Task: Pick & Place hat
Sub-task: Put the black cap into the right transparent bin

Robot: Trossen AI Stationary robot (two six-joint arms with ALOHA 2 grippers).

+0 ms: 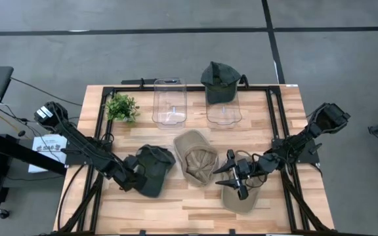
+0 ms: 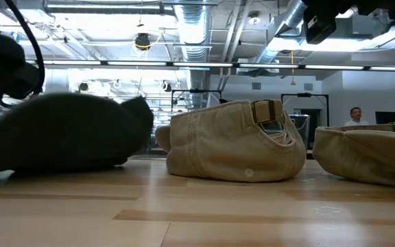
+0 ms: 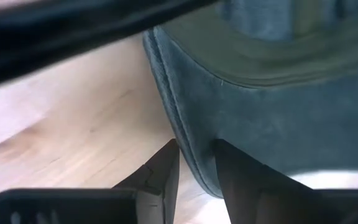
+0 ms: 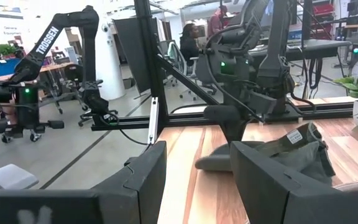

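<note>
left claw (image 3: 194,163) part open around rim of dark green hat (image 1: 151,167), hat on bench (image 1: 176,203). tan hat (image 1: 196,156) mid-bench, untouched. right claw (image 1: 240,172) open, empty, above second tan hat (image 1: 241,195). one hat on stand (image 1: 224,113), second stand (image 1: 169,101) bare.

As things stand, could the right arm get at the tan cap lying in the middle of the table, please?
Probably yes. The right gripper hangs with open fingers just beside the tan cap, with nothing between them. The left gripper is occupied on the dark green cap, clear of that path.
</note>
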